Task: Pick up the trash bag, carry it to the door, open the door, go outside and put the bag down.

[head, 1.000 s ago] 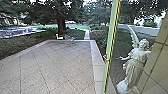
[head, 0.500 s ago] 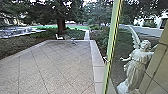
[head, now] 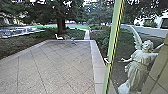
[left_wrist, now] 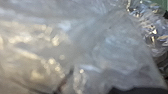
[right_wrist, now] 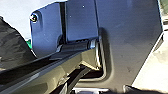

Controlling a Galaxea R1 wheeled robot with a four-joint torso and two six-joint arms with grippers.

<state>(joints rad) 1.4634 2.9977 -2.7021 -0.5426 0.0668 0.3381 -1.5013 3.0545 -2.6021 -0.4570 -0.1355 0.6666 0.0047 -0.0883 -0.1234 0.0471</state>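
While lining up the way out in the head view, favour the broad middle of the tiled paving (head: 55, 67), well inside the pale border (head: 97, 60) along its right edge. Treat the upright door edge (head: 114, 42), close to that border, as the likeliest snag: pass slowly, with the load drawn in. Mind the white handle-like fitting (head: 107, 60) on it, apt to hook loose plastic. Don't steer by the winged statue (head: 138, 66), perhaps seen through glass. No need to go as far as the white chair (head: 59, 37), near the paving's far left corner; better to aim for open tiles nearer by.

In the left wrist view, right in front of the camera: the trash bag (left_wrist: 82, 45), translucent and crinkled, probably carried on this arm. Cannot tell whether pinched by the left gripper. Avoid swinging or jerking; once clear of the door, lower gently until fully borne by the tiles, then release without tugging.

In the right wrist view, beyond the robot's own plate (right_wrist: 130, 42) and bar (right_wrist: 42, 77): a dark, crinkled form (right_wrist: 12, 45), too unclear to name. Cannot tell the right gripper's state either. Best kept away from the plastic.
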